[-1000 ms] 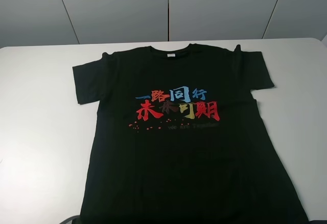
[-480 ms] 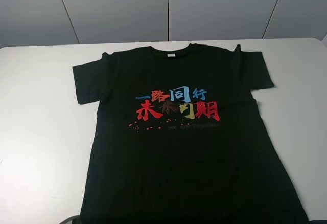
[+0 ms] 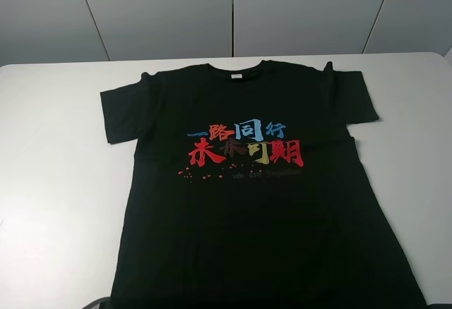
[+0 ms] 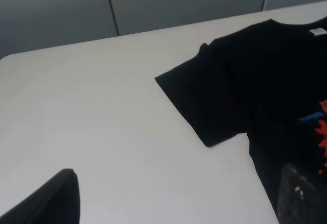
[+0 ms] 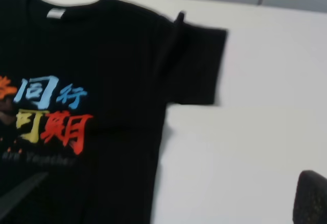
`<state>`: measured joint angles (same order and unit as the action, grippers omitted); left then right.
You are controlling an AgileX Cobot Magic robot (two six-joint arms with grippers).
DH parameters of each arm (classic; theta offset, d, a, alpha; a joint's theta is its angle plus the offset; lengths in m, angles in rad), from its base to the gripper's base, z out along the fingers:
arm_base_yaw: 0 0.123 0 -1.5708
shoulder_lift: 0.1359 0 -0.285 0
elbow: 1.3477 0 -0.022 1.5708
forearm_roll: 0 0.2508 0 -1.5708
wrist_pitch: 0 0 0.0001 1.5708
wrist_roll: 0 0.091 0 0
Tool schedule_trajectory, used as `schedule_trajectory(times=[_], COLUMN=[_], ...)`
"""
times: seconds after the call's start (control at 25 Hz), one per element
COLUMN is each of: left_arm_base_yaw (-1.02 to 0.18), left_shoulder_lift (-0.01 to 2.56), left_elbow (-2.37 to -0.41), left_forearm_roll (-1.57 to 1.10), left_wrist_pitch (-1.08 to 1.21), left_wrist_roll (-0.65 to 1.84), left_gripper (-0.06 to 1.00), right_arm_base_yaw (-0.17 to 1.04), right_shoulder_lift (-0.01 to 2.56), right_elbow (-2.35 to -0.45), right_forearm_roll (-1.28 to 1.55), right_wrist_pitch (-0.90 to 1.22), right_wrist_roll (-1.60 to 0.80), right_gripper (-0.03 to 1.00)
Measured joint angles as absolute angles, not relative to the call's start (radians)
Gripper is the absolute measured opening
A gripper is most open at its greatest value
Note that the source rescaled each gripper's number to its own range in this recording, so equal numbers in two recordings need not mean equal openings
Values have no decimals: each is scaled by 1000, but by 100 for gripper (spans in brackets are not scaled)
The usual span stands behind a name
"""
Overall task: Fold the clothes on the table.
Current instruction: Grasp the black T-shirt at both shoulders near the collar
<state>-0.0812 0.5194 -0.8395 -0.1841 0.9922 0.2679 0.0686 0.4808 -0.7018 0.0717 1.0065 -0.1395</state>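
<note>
The black T-shirt (image 3: 247,210) lies spread flat and print-up on the white table (image 3: 56,182). Its neck label (image 3: 236,77) is at 12 o'clock and its hem at 6 o'clock. The left gripper (image 4: 179,198) and the right gripper (image 5: 173,193) hang over the table with fingers set wide, holding nothing.

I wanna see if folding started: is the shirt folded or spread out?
Spread out. The T-shirt lies print-up on the table, both sleeves out sideways, nothing folded over.
</note>
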Motion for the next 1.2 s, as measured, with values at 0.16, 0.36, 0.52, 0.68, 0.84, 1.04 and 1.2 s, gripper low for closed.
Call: schedule_trajectory(times=[0.16, 0.36, 0.52, 0.68, 0.84, 1.04, 1.2], left_arm_base_yaw=[-81, -83, -161, -301, -440, -546, -597], left_shoulder_lift=[774, 1045, 1212, 1346, 1494, 1675, 1797], left_elbow=[-941, -1024, -1031, -1033, -1033, -1037, -1080], left_forearm_roll=[-230, -285, -297, -262, -204, -179, -161], left_wrist_pitch=[986, 1011, 1005, 939, 869, 823, 808], left_wrist_roll=[424, 577, 683, 711, 727, 729, 729], left_gripper=[100, 100, 100, 100, 100, 100, 100], right_arm_base_yaw=[69, 69, 69, 75, 125, 165, 169], right_shoulder_lift=[747, 1070, 1266, 1411, 1512, 1560, 1564], right_elbow=[-785, -941, -1036, -1076, -1078, -1078, -1080], right_forearm_roll=[194, 290, 304, 304, 275, 271, 271], right_wrist_pitch=[982, 978, 978, 998, 1013, 991, 958], right_wrist_roll=[-307, -478, -580, -675, -711, -719, -718], right_gripper=[100, 100, 100, 100, 100, 100, 100])
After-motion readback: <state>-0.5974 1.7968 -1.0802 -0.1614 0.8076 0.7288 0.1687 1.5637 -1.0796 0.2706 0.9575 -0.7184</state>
